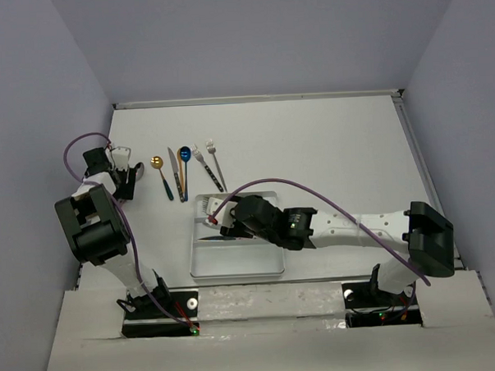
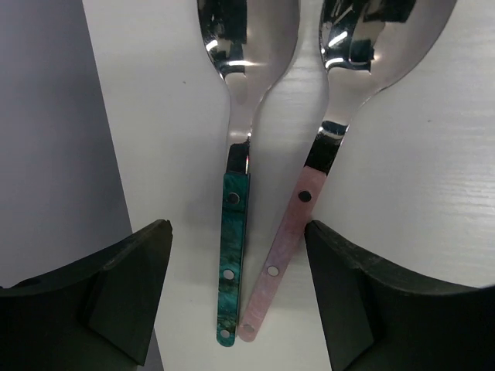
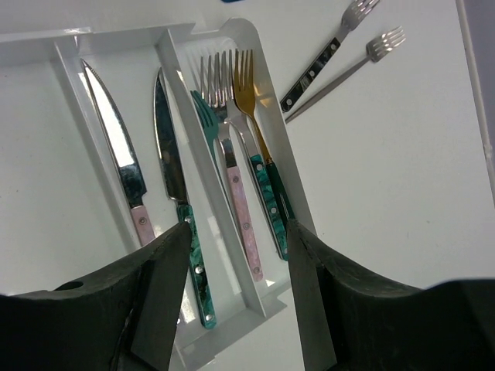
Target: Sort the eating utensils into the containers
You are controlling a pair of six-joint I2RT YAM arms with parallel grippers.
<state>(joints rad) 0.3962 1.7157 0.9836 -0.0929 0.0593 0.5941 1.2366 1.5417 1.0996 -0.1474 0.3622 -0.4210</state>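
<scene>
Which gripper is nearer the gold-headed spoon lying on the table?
Left. The left gripper is close beside the gold-headed spoon, jaws open; the right gripper hangs over the white tray, farther off.

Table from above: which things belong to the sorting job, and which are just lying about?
Job: white tray; forks and knives in it; six loose utensils outside it; two spoons at the left gripper.
Lying about: nothing loose, only the arms' purple cables.
</scene>
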